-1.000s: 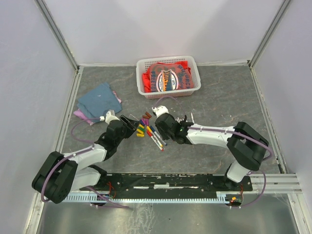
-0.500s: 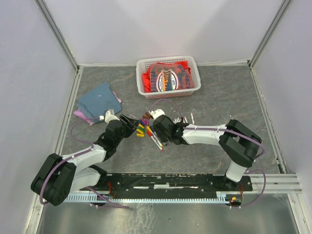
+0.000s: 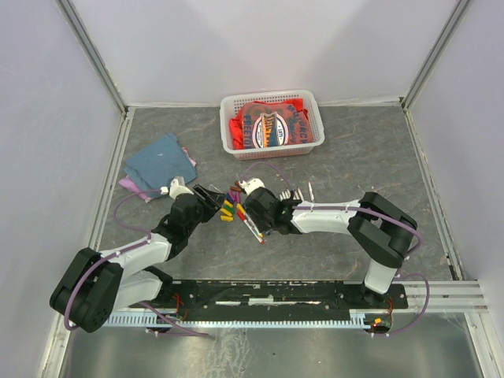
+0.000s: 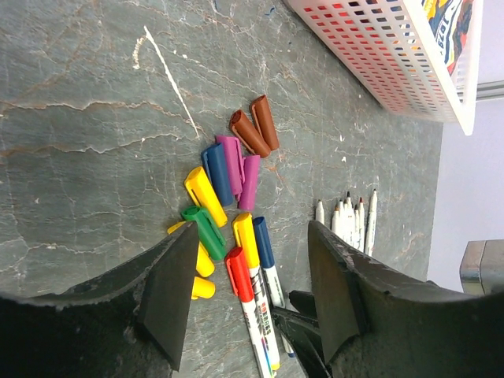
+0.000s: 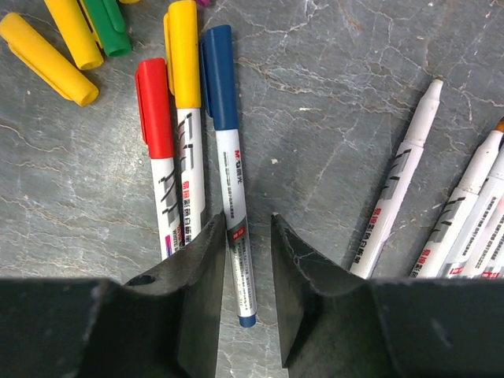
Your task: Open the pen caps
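Uncapping judged well past its midpoint, read from left to right. The left gripper (image 4: pixel 250 252) hung with its jaws wide and empty over a heap of loose pen caps (image 4: pixel 224 177) in brown, purple, blue, yellow and green. The caps lay together on the grey table (image 3: pixel 354 157), each a short plastic sleeve with a clip, and apparently represented the work done. Just right of the heap lay three capped pens (image 5: pixel 185 157), side by side and touching, with white printed barrels topped in red, yellow and blue. These appeared to be all that was left to open. The right gripper (image 5: pixel 248 228) stood low over them, its jaws narrowly parted astride the tail of the blue-capped barrel, with no clamp on it discernible. Farther right, well apart from the trio, a row of bare pens (image 5: pixel 405 173) lay with nibs exposed, evidently finished.
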